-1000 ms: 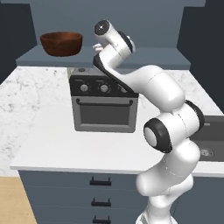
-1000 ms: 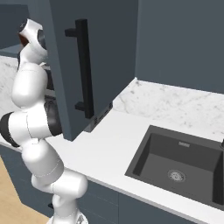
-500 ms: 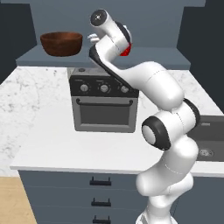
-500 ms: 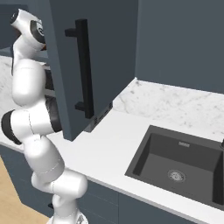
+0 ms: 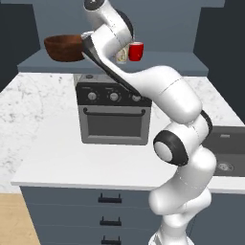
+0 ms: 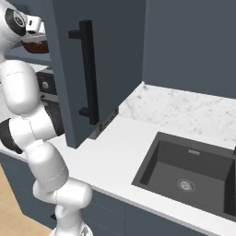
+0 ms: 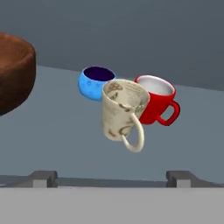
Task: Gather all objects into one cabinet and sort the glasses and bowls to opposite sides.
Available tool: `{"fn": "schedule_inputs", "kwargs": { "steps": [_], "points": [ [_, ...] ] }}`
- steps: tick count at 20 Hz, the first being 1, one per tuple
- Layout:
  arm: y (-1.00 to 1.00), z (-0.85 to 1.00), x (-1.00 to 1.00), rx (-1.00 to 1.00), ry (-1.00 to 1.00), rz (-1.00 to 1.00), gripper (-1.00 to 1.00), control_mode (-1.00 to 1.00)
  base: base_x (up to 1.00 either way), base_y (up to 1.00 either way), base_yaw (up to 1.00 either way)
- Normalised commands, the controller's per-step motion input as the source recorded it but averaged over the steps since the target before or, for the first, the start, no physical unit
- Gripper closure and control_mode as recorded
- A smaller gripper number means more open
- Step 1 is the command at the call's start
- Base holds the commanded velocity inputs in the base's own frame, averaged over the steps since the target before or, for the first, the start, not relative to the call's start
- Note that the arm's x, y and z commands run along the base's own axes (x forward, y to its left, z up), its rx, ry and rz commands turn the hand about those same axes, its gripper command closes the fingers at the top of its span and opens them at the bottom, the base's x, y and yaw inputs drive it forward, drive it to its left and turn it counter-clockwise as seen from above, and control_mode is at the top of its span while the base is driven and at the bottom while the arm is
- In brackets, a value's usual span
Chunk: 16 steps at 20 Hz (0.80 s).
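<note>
On the cabinet shelf (image 7: pixel 57 131) a wide brown bowl (image 7: pixel 13 74) sits at the left. A small blue bowl (image 7: pixel 94 82) stands farther back, with a red mug (image 7: pixel 155 100) to its right. In front of both, a pale beige speckled cup (image 7: pixel 122 113) with a handle stands upright, its top by the red mug's rim. My gripper (image 7: pixel 111 179) is open, drawn back from the cup, with nothing between its fingertips (image 7: pixel 43 178). From the left base, the brown bowl (image 5: pixel 64 48), beige cup (image 5: pixel 121 56) and red mug (image 5: pixel 136 51) show around my raised arm.
The slate cabinet door (image 6: pixel 101 69) with its black bar handle (image 6: pixel 87 73) stands open beside the arm. A small oven (image 5: pixel 112 112) sits on the marble counter (image 5: pixel 38 105) below the shelf. A dark sink (image 6: pixel 189 170) lies to the right, and drawers (image 5: pixel 110 220) sit beneath.
The hand has risen and pulled back from the shelf, uncovering the red mug and then the beige cup. The brown bowl has stayed put.
</note>
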Motion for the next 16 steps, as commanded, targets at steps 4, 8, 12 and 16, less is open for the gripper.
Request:
{"fn": "schedule_inputs", "kwargs": {
  "steps": [4, 8, 12, 16],
  "points": [
    [0.29, -0.14, -1.00, 0.00, 0.22, 0.03, -1.00, -1.00, 0.00, 0.00, 0.00],
    [0.31, -0.45, -1.00, 0.00, 0.16, 0.01, -1.00, -1.00, 0.00, 0.00, 0.00],
    [0.29, -0.88, -1.00, -0.03, 0.05, 0.02, -1.00, -1.00, 0.00, 0.00, 0.00],
    [0.15, -1.00, -1.00, -0.06, 0.01, 0.01, -1.00, -1.00, 0.00, 0.00, 0.00]
  ]
}}
